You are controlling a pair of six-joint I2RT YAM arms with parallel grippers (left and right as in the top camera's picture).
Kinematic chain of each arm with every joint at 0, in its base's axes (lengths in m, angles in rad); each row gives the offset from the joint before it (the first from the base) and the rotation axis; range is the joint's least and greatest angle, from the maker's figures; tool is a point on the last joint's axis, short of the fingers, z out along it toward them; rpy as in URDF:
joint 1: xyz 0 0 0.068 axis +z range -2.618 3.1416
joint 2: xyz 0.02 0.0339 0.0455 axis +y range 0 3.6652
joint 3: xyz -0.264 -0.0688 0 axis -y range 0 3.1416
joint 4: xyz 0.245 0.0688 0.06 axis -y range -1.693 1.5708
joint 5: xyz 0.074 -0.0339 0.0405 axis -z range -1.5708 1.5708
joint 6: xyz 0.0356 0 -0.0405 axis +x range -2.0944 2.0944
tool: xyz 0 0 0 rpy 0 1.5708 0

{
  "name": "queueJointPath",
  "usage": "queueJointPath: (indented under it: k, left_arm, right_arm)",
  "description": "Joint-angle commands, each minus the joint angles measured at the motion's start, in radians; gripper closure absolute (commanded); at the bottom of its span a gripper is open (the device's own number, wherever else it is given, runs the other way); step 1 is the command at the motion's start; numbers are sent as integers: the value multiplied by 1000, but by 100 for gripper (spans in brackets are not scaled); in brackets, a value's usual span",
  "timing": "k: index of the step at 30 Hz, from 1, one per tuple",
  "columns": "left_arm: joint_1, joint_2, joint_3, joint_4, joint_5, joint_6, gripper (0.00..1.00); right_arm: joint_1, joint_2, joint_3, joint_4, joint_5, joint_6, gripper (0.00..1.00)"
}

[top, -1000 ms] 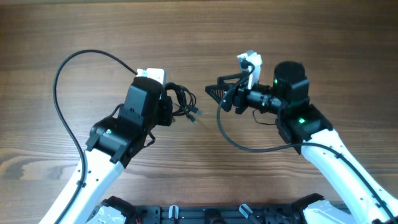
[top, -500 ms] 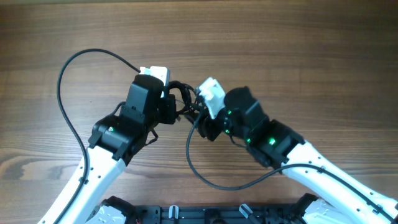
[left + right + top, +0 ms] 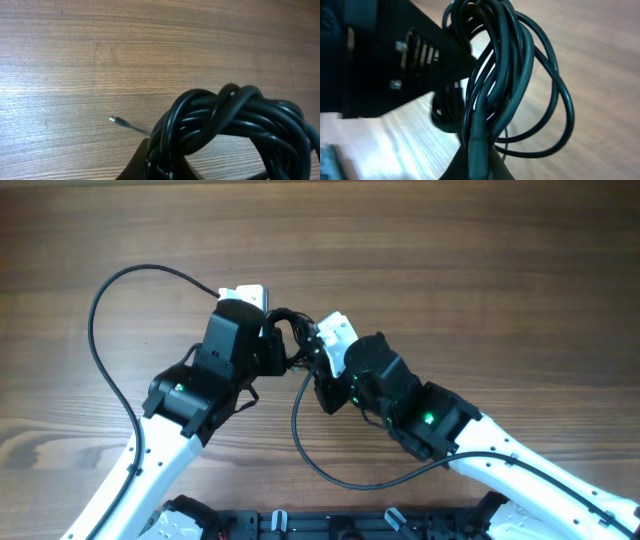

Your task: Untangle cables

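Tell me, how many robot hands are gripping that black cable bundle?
2. The left gripper holds the cables from the left side, and the right gripper pinches a strand on the right side.

A robotics lab or test bench, to judge by the rig. Two white-and-black robot arms, the left arm (image 3: 190, 395) and the right arm (image 3: 450, 435), reach over a wood-grain counter (image 3: 480, 250) from a black mounting frame (image 3: 330, 525) at its near edge. Green status lights (image 3: 428, 419) glow on the right arm, and a thick black supply cord (image 3: 98, 350) loops out from the left. The room beyond the counter cannot be told.
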State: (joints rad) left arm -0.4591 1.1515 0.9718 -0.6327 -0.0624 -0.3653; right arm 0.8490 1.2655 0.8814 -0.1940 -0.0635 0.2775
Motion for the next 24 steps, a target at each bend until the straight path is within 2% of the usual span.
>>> queueJointPath:
  k: [1, 9, 11, 12, 16, 20, 24]
  left_arm:
    - [1, 2, 3, 22, -40, -40, 96]
    - [-24, 2, 3, 35, -39, -100, 96]
    - [-24, 2, 3, 35, -41, -115, 96]
    - [-9, 2, 3, 36, -98, -172, 96]
    - [1, 2, 3, 48, -212, -227, 96]
    - [1, 2, 3, 68, -219, -227, 96]
    - [1, 2, 3, 69, -219, -227, 96]
  right_arm:
    - [4, -56, 18, 18, -149, 192, 96]
    - [-4, -90, 18, 90, -159, 423, 96]
    - [-7, -90, 18, 55, -156, 432, 96]
    - [-7, -90, 18, -44, -132, 432, 94]
    - [-7, -90, 18, -152, -146, 432, 91]
    - [-7, -90, 18, -163, -182, 433, 93]
    - [-7, -90, 18, -161, -193, 431, 89]
